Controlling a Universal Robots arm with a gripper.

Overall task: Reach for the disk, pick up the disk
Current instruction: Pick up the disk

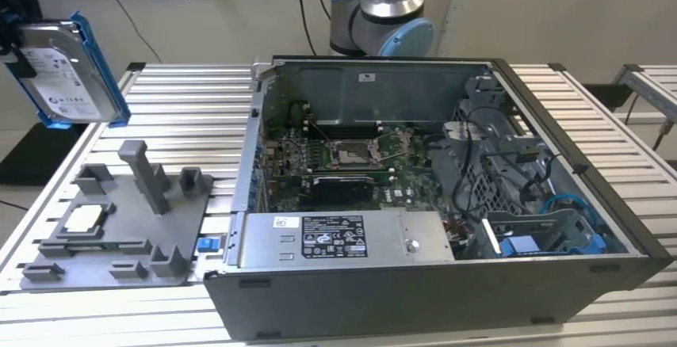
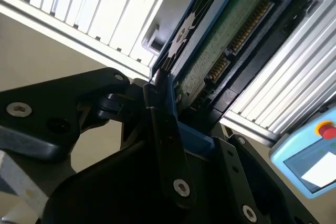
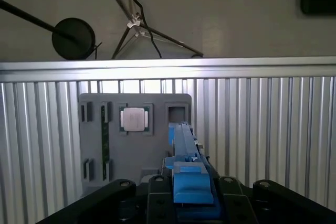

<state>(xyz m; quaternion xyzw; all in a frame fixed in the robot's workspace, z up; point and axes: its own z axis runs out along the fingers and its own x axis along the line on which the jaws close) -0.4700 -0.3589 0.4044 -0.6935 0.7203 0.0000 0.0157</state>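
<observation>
Well apart from the computer case (image 1: 423, 204), the gripper (image 1: 15, 38) is cut by the exterior view's left edge; in the second wrist view its fingers (image 2: 160, 114) hide the clamped end of the disk (image 2: 220, 40)

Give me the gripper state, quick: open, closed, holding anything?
Gripper: closed, holding the disk by its blue-framed edge.
</observation>
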